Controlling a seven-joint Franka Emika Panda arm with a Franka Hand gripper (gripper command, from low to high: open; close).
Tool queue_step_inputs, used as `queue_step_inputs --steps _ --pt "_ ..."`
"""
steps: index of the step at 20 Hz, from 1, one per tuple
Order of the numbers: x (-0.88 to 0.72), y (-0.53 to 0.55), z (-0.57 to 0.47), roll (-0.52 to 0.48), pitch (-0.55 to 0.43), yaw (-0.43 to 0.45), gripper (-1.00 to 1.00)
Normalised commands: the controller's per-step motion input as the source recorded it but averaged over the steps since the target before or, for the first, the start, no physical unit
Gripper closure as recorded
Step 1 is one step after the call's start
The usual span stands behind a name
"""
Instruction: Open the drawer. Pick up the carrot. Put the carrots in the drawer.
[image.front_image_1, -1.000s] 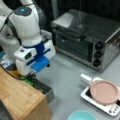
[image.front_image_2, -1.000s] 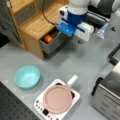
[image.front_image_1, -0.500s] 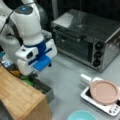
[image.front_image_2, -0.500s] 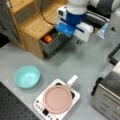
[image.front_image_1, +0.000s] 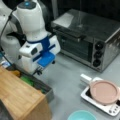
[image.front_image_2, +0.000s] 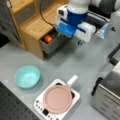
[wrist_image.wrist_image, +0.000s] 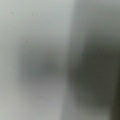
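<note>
The drawer (image.front_image_2: 53, 42) stood open, and the carrot (image.front_image_2: 48, 38) lay inside it near the cabinet (image.front_image_2: 37, 26). The claw (image.front_image_2: 67, 29) hung just above the drawer's outer end, its fingers hidden; I couldn't tell if spread

Your arm (image.front_image_1: 31, 22) is glossy white with rounded segments, a dark grey cap on top and a blue band. A white wrist block carries a blue plate; black cable (image.front_image_2: 43, 15) trails behind.
</note>
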Motion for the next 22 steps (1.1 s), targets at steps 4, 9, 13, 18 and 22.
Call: queue_step_inputs --steps 4,9,13,18,22 --pt "0.35 0.13 0.20 0.153 0.222 -0.031 -1.00" --pt "0.33 0.14 0.21 0.173 0.228 -0.074 -1.00" --pt "0.34 0.23 0.24 0.183 0.228 -0.114 -1.00" --pt "0.34 0.24 0.25 0.171 0.230 -0.148 -1.00" --pt "0.32 0.18 0.21 0.166 0.243 -0.174 -1.00"
